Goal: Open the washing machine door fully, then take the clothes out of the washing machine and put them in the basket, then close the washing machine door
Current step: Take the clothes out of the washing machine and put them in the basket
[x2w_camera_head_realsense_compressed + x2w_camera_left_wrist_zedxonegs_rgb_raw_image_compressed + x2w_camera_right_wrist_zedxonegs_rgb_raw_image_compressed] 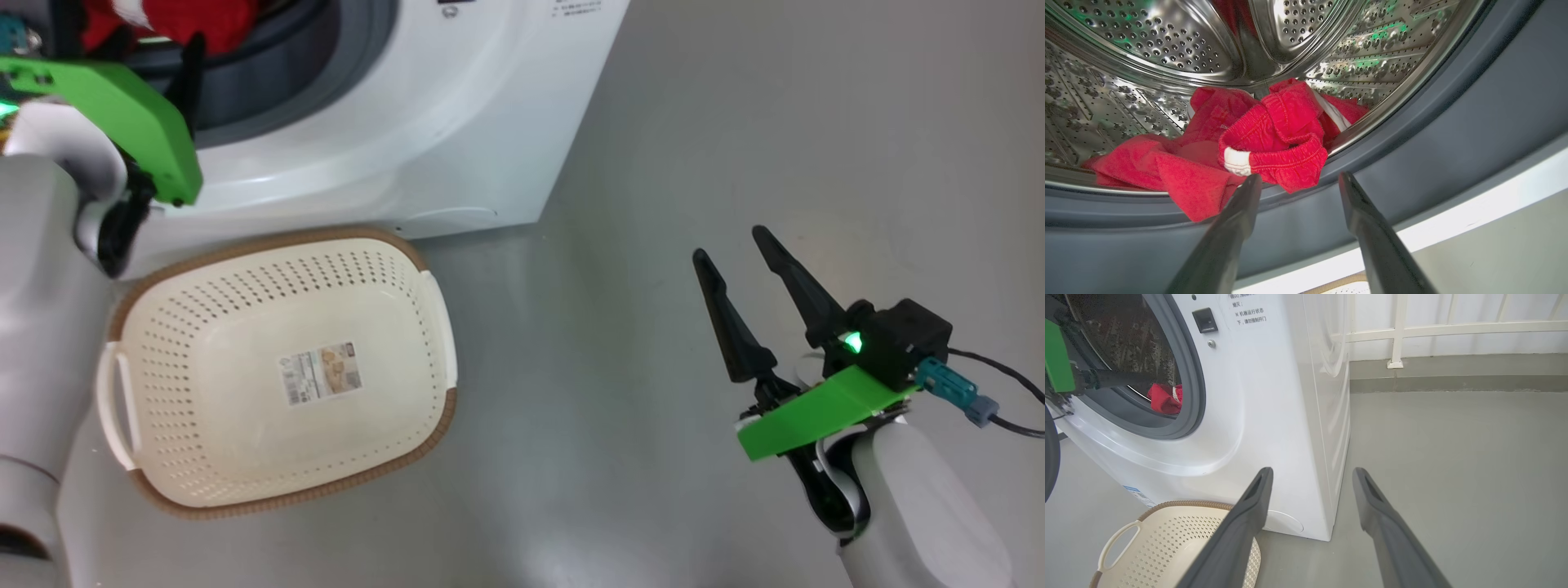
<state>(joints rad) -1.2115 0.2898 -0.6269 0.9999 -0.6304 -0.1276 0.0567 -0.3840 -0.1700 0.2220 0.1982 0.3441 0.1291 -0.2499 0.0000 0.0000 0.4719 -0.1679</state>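
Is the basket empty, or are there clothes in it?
Empty. The basket holds just a paper label on its bare bottom; the red clothes lie inside the drum.

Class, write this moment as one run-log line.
left gripper: open, at washing machine opening beside red clothes | right gripper: open, above floor | basket: no clothes yet

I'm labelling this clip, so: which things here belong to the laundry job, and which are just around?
Job: washing machine, clothes inside it, basket, open left gripper at its mouth.
Just there: white railing, grey floor.
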